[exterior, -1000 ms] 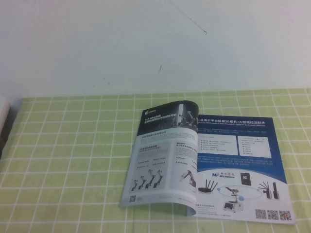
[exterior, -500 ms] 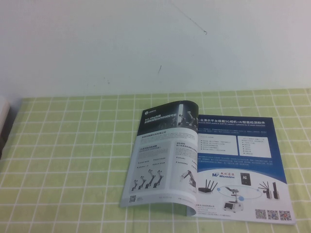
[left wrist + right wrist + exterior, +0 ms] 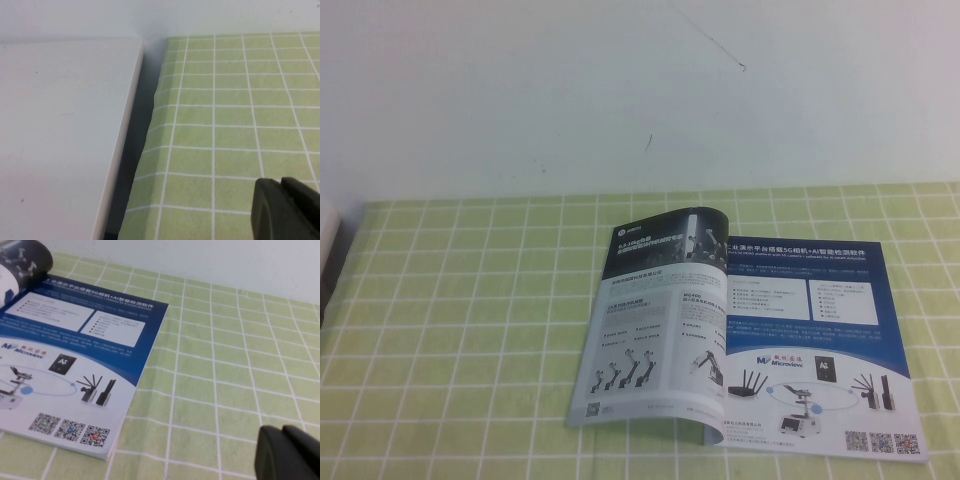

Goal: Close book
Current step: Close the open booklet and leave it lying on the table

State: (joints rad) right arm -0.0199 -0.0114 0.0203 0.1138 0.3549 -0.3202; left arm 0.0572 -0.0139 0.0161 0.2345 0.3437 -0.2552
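Observation:
An open book (image 3: 800,340) lies on the green checked cloth (image 3: 460,330), right of the middle in the high view. Its blue right page lies flat; its left page (image 3: 655,330) arches up from the spine with the near corner curled under. The right wrist view shows the blue page (image 3: 65,355) and its outer corner. My right gripper (image 3: 283,432) hovers over bare cloth beside that corner, fingers together, holding nothing. My left gripper (image 3: 282,184) is shut too, over cloth near the table's left edge, far from the book. Neither gripper appears in the high view.
A white flat surface (image 3: 60,140) borders the cloth's left edge with a dark gap between them; a sliver of it shows at the high view's left edge (image 3: 326,225). A white wall (image 3: 640,90) rises behind the table.

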